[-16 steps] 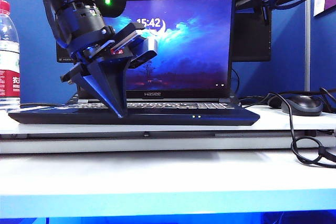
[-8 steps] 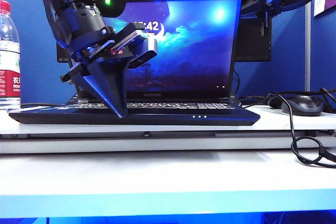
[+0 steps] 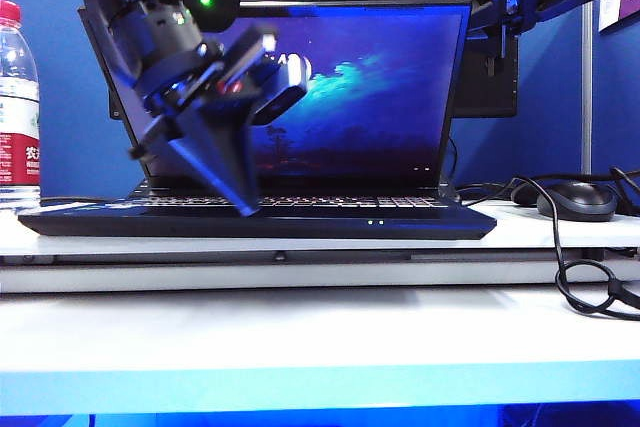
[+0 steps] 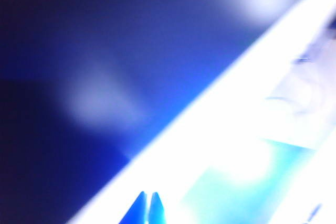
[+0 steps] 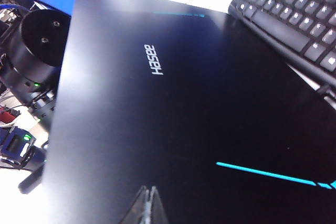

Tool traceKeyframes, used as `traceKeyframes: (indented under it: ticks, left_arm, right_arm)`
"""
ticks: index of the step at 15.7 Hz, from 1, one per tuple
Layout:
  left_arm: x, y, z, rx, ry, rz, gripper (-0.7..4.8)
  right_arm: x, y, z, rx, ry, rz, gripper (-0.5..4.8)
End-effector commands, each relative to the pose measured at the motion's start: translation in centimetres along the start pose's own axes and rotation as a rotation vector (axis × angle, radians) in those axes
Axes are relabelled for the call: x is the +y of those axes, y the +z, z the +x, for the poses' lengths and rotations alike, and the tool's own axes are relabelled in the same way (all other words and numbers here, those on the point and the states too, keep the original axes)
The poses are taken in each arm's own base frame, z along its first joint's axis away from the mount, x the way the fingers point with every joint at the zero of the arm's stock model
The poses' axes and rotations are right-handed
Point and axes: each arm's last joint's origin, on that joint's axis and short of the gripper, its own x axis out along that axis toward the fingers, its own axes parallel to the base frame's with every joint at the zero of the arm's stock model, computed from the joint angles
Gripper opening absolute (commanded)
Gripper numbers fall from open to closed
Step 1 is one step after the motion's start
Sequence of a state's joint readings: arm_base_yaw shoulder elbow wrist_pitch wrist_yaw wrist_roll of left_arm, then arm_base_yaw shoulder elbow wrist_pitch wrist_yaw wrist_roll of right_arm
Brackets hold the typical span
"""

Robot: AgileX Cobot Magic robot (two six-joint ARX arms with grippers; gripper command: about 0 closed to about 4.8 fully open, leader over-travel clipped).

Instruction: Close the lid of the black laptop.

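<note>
The right gripper, fingers pinched together and empty, presses the back of the lid at its upper right corner, tipping it toward the black laptop on the white table. The left gripper, also pinched empty, hangs over the keys and must clear first.

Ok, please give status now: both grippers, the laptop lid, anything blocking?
Left gripper shut, low over the keyboard. Right gripper shut, behind the lid. Lid not yet closed. Left gripper stands in lid's path.
</note>
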State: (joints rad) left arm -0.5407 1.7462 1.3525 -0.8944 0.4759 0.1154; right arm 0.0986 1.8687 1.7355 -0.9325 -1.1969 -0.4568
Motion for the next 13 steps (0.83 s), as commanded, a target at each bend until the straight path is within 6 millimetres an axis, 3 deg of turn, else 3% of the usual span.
traceKeyframes:
  ticks: [1,5,9,11,13]
  left_arm:
    - [-1.3,0.0,-0.9,-0.033,-0.060,0.059,0.21]
    - [-4.0,-0.6,-3.9,-0.132,-0.310,0.177,0.21]
    - [-6.9,-1.3,-8.6,-0.331,-0.516,0.344,0.21]
    - [-8.4,-1.5,-11.9,-0.491,-0.450,0.414,0.21]
    - [-9.7,-2.0,-15.2,-0.700,-0.208,0.456,0.21]
  right_arm:
    - [0.3,0.1,0.1,0.000,0.010,0.002,-0.01]
    - [0.3,0.1,0.1,0.000,0.010,0.014,-0.01]
    - [0.7,-0.1,0.7,0.019,0.029,0.032,-0.01]
    - [0.9,-0.1,1.1,0.029,0.038,0.039,-0.01]
    - [1.0,-0.2,1.5,0.062,0.010,0.045,-0.01]
